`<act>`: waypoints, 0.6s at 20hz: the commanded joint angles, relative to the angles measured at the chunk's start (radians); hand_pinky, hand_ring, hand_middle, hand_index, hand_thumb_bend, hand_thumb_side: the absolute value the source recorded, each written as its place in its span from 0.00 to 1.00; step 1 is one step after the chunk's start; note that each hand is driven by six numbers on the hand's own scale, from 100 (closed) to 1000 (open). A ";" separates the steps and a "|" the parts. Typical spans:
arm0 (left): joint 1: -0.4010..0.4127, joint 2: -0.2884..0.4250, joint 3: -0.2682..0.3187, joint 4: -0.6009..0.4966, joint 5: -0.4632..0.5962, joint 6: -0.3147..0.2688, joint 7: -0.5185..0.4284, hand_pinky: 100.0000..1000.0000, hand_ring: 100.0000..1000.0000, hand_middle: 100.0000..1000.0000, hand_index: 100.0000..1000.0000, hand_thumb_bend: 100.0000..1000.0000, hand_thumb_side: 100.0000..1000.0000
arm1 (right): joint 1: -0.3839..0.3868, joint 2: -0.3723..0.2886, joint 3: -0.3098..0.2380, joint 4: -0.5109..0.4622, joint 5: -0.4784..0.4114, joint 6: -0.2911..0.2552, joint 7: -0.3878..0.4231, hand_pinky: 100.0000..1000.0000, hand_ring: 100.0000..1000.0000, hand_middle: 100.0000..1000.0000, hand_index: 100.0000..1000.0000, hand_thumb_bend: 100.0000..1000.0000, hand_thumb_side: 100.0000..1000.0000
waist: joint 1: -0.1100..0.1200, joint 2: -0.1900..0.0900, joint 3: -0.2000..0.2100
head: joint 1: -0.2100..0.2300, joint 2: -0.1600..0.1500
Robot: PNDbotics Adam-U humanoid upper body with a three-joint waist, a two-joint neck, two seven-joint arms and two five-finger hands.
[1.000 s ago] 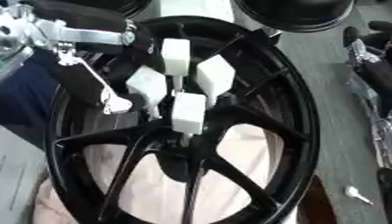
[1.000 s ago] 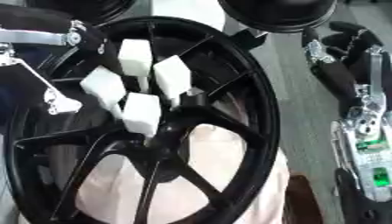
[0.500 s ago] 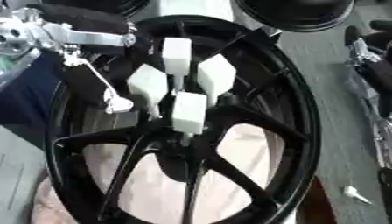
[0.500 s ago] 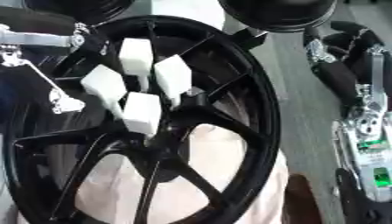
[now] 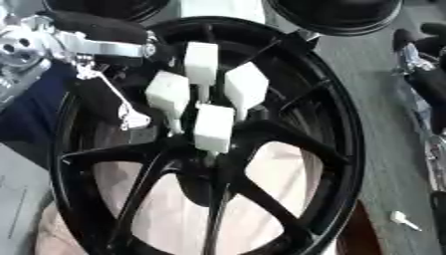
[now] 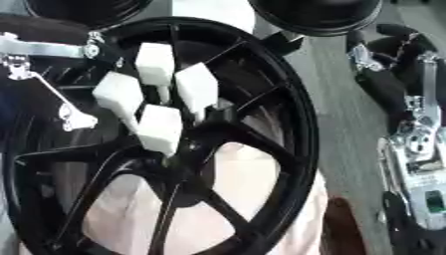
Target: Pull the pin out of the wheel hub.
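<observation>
The wheel hub [image 5: 209, 167] sits a little below the middle of the frame, at the centre of a large black wheel [image 5: 347, 149] that fills most of the picture. We see its spokes fanning from the hub to the rim. Through the gaps between the lower spokes a pale pink cloth [image 5: 287, 172] shows beneath the wheel, and a grey table [image 5: 383, 124] runs down the right side.

Two dark round things [image 5: 335, 12] are cut off by the top edge. The left hand [image 5: 104, 31], black with silver brackets, comes in from the upper left and lies over the rim there. A thin silver rod [image 5: 113, 99] hangs down from it across the wheel. We cannot tell how far this hand is open, or whether it has hold of anything. The right hand [image 6: 388, 74], black and silver, lies along the right edge, apart from the wheel. We cannot tell its state either.

Four white blocks [image 5: 214, 127] on thin stems cluster just above the hub, the lowest nearest to it. We cannot tell which of them, if any, is the pin. A small white piece [image 5: 402, 219] lies on the table at lower right, just beside the rim.
</observation>
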 commanded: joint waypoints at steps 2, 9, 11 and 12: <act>-0.013 0.019 0.032 -0.030 0.050 0.023 0.054 0.61 0.43 0.37 0.53 0.00 0.06 | -0.010 -0.013 0.001 -0.022 -0.006 0.004 -0.002 0.78 0.70 0.47 0.66 0.36 0.20 | 0.001 -0.022 -0.001 | 0.001 -0.010; 0.008 0.069 0.094 -0.088 0.141 0.089 0.132 0.52 0.29 0.18 0.34 0.00 0.11 | -0.010 -0.016 -0.001 -0.022 -0.007 0.004 -0.004 0.78 0.70 0.47 0.66 0.35 0.20 | 0.005 -0.023 0.003 | -0.007 -0.007; 0.023 0.097 0.139 -0.112 0.167 0.118 0.161 0.51 0.27 0.15 0.31 0.00 0.12 | -0.010 -0.017 -0.003 -0.023 -0.006 0.004 -0.007 0.78 0.70 0.47 0.66 0.35 0.20 | 0.005 -0.023 0.006 | -0.014 -0.005; 0.032 0.112 0.164 -0.127 0.182 0.134 0.178 0.50 0.25 0.13 0.29 0.00 0.12 | -0.010 -0.018 -0.004 -0.023 -0.006 0.004 -0.008 0.78 0.70 0.47 0.66 0.35 0.20 | 0.006 -0.023 0.008 | -0.019 -0.003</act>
